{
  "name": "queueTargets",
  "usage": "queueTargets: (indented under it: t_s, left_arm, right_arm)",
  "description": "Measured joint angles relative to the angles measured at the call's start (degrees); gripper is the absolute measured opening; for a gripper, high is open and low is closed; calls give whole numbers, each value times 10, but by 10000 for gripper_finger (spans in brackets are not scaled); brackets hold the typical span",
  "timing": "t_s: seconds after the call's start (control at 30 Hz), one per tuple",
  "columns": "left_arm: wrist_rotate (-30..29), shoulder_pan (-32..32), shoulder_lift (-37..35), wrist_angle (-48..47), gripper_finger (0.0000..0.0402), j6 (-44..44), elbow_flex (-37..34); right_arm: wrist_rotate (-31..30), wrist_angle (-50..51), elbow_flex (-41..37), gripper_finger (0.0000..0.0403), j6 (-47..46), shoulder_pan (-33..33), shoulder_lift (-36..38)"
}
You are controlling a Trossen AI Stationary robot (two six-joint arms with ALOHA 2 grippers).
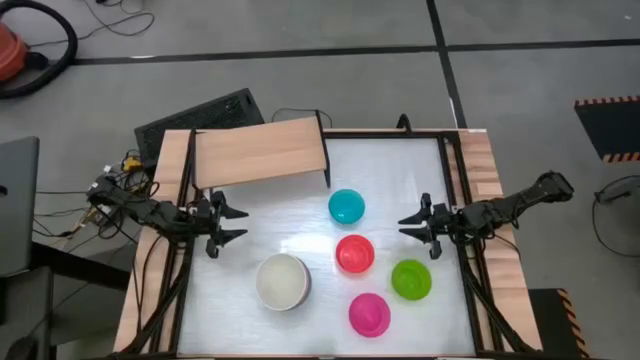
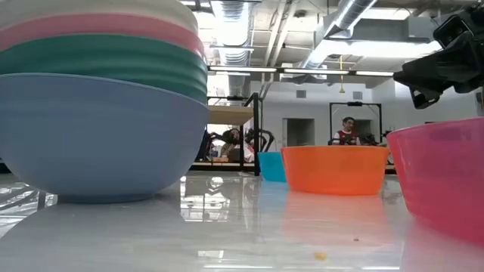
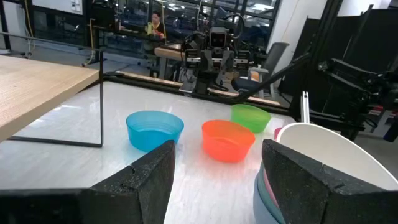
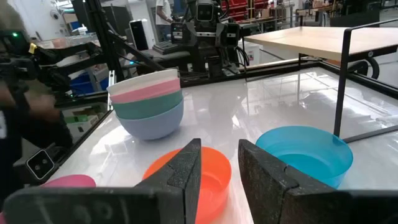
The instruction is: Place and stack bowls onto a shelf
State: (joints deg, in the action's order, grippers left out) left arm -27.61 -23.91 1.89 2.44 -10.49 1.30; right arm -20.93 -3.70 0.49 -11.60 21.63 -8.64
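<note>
The larger bowls are nested in one stack (image 1: 283, 281), white on top, then pale pink, dark green and light blue, whose base rests on the table (image 2: 98, 98). The cyan bowl (image 1: 346, 206), red bowl (image 1: 355, 254), lime green bowl (image 1: 411, 279) and magenta bowl (image 1: 369, 314) stand apart, upright on the white tabletop. The light-wood shelf (image 1: 262, 150) stands on black legs at the far left corner. My left gripper (image 1: 232, 223) hovers open near the left edge, left of the stack (image 3: 217, 152). My right gripper (image 1: 412, 222) hovers open near the right edge, right of the red bowl (image 4: 219, 146).
Wooden side rails (image 1: 482, 190) run along the left and right table edges. A black shelf leg (image 1: 326, 160) comes down close to the cyan bowl. Bare tabletop lies between the shelf and the stack (image 1: 270, 215) and at the far right (image 1: 400, 170). People show far off in the room behind.
</note>
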Motion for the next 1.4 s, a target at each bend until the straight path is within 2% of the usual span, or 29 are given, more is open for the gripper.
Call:
queueTargets:
  t_s: [0.53,0.7,0.8,0.97,1.1,1.23,1.4]
  left_arm:
    - [-10,0,0,4,226,-3,0]
    - [-27,0,0,12,226,-138,0]
    - [-34,0,0,10,226,-205,0]
    - [-74,0,0,6,226,-221,0]
    - [-79,0,0,5,226,-239,0]
    - [-107,0,0,6,226,-233,0]
    - [-142,1,0,54,226,-343,0]
  right_arm:
    - [0,0,0,132,0,0,0]
    - [-3,0,0,132,0,0,0]
    - [-29,-1,0,132,0,-8,0]
    - [-30,-1,0,132,6,-24,0]
    - [-30,-1,0,132,45,-41,0]
    - [-31,-9,0,132,-68,-54,0]
    - [-36,-69,0,132,-404,-69,0]
